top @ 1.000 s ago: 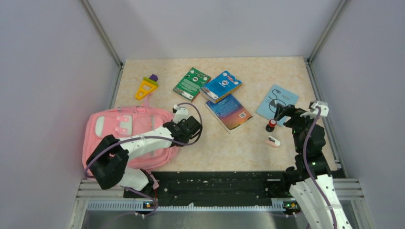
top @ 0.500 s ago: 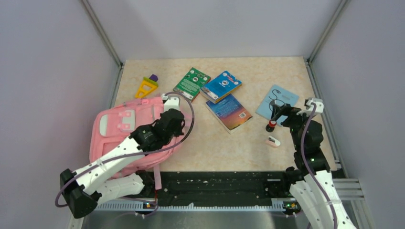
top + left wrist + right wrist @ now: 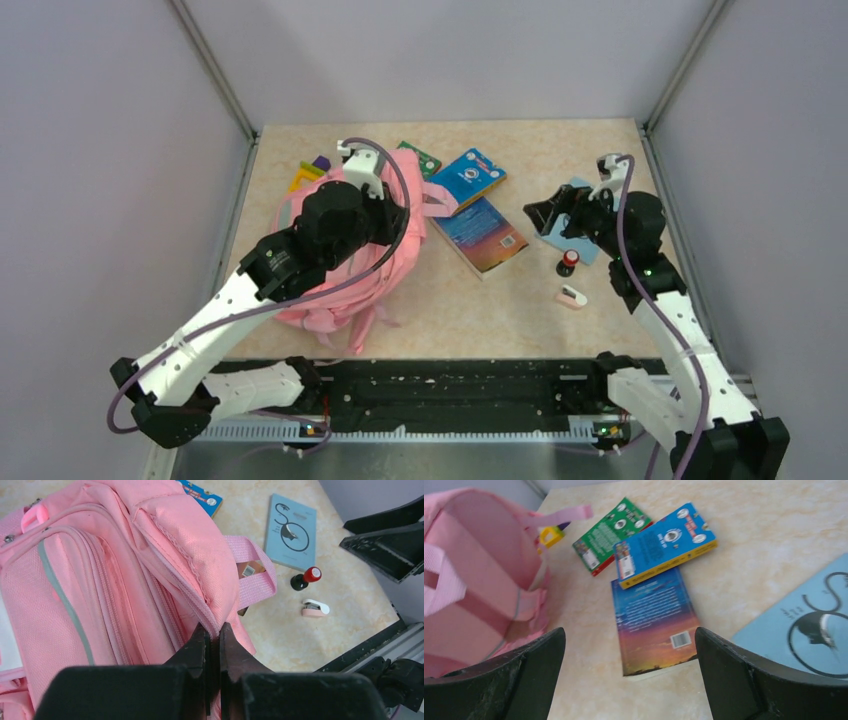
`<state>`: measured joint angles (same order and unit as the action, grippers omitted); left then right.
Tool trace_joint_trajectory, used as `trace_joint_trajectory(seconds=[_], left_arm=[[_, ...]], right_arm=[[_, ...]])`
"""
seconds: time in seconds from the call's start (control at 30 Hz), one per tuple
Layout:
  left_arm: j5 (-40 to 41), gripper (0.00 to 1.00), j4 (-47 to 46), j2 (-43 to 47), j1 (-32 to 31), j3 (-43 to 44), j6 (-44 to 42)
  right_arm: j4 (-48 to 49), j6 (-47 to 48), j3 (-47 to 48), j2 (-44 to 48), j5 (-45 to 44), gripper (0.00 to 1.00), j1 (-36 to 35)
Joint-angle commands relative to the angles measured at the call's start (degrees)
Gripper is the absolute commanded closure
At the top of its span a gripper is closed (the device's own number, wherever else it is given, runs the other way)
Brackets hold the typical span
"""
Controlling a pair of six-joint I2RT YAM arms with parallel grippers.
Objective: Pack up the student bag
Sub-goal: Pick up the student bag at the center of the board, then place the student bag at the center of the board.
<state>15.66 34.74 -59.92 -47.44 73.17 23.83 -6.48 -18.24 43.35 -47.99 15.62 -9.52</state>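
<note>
Bag (image 3: pixel 385 275) is on the left half of the table (image 3: pixel 540 140), bunched up with its upper end held off the surface and the straps trailing toward the near edge. From above, its top covers part of the green book (image 3: pixel 611 535).

The left gripper (image 3: pixel 212 630) has its jaws pressed together, pinching a seam of the pink fabric by a zipper line. The right gripper (image 3: pixel 629 632) is spread wide and holding nothing, hanging over the right side of the table above the booklet (image 3: pixel 291 530).

For writing, there's honestly not much to read:
- The booklet is pale blue with a big black swirl that looks like an S. The small print is too blurry.
- The blue book (image 3: pixel 664 542) has round badges on its cover, and the text is illegible.
- The dark book (image 3: pixel 654 620) lies partly under it, with a barcode at its near corner.

A red-capped stamp (image 3: pixel 568 262) stands just beside the booklet, with a small pink-and-white thing (image 3: pixel 571 296) near it. A yellow-and-purple toy (image 3: pixel 551 534) peeks out behind the bag.
</note>
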Motion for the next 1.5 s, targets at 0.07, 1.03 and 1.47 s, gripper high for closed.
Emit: trace_joint_trajectory(seconds=[0.07, 1.03, 1.47], left_arm=[[-0.02, 1.0, -11.62, -0.22, -0.08, 5.86, -4.72], [-40.26, 1.0, -9.53, 6.47, -1.57, -22.12, -9.27], [-28.88, 0.15, -4.45, 11.9, -5.91, -23.33, -6.12]], right_arm=[[4.32, -4.84, 4.32, -3.39, 14.71, 0.01, -4.09], [-4.51, -5.66, 11.43, -9.73, -17.86, 0.01, -26.08], [3.92, -7.52, 7.01, -25.58, -4.48, 0.04, -26.53]])
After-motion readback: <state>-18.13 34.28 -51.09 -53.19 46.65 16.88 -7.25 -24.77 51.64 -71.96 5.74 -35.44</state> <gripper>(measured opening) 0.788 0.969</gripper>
